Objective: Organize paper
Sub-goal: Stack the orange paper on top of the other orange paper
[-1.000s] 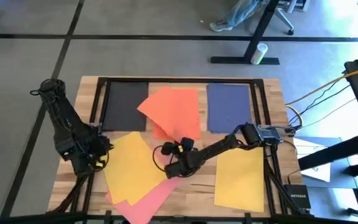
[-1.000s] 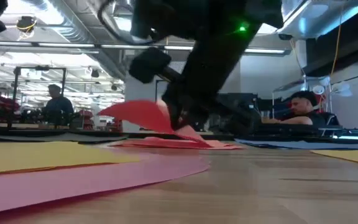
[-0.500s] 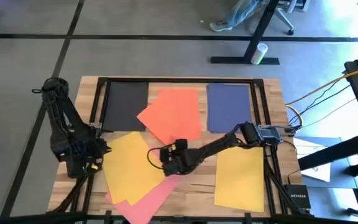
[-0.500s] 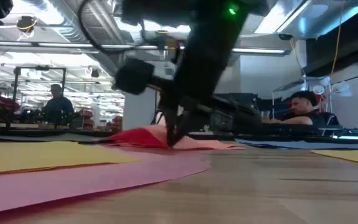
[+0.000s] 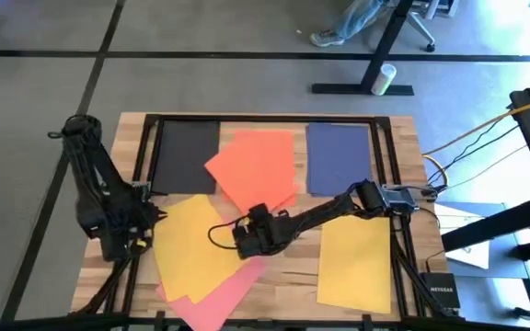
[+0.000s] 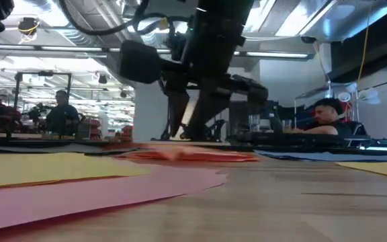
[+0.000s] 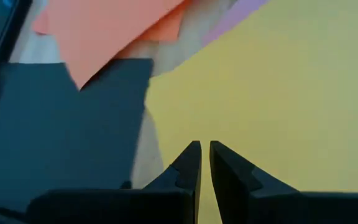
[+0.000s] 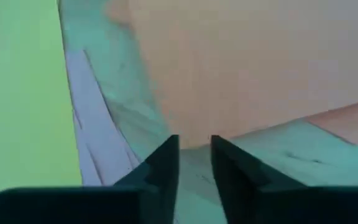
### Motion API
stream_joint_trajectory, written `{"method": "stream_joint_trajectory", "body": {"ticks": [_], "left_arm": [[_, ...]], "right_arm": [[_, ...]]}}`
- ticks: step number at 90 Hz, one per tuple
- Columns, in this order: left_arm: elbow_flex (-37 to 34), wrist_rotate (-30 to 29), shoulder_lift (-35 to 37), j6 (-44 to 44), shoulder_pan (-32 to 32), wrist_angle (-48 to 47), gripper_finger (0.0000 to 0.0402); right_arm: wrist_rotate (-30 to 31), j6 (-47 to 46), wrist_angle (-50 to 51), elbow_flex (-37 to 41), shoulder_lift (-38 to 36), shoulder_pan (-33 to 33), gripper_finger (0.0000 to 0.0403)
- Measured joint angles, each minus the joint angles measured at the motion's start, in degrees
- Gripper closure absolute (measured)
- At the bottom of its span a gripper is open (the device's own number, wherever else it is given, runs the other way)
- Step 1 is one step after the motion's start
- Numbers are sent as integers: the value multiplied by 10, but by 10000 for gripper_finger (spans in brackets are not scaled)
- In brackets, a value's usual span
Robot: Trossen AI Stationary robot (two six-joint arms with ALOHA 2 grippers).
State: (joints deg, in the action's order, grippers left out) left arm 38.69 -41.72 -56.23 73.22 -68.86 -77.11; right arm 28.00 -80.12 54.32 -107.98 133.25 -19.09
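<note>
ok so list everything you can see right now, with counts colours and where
black sheet: 1, black, far left of table
orange sheets: 2 it seems, orange-red, overlapping, far middle
navy sheet: 1, navy blue, far right
yellow sheets: 2, yellow, one near left, one near right
pink sheet: 1, pink, near edge, partly under the left yellow sheet
table: 1, light wood with a black frame
cup: 1, pale, on the floor beyond the table
people: 2, seen in the room behind, one left, one right
left gripper: dark, fingers nearly shut, over the left yellow sheet
right gripper: dark, fingers open, at the near edge of the orange sheets
</note>
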Motion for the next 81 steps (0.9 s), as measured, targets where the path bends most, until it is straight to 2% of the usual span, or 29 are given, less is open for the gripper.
{"method": "stream_joint_trajectory", "body": {"ticks": [8, 15, 20, 29, 38, 48, 59, 68, 81], "left_arm": [[-48, -40, 0, 14, 0, 36, 382], [-96, -80, 0, 21, 3, 112, 382], [-127, -94, 0, 22, 15, 181, 382], [-158, -117, 0, 7, 53, 291, 382], [-162, -129, 0, -64, 100, 372, 382], [-162, -136, 0, -171, 159, 477, 382], [-162, -137, 0, -275, 229, 580, 382], [-162, -148, 0, -360, 283, 626, 376], [-162, -163, 0, -452, 401, 657, 344]], "right_arm": [[-59, 54, -12, 0, 0, -1, 246], [-87, 128, -13, -4, 0, 0, 211], [-76, 197, 9, -17, 0, 1, 191], [-13, 316, 58, -35, -1, 10, 171], [23, 436, 96, -59, 0, 32, 167], [-15, 589, 92, -88, 0, 75, 167], [-31, 699, 86, -113, 0, 136, 167], [-19, 760, 89, -141, 0, 185, 167], [23, 771, 108, -189, 0, 238, 167]]}}
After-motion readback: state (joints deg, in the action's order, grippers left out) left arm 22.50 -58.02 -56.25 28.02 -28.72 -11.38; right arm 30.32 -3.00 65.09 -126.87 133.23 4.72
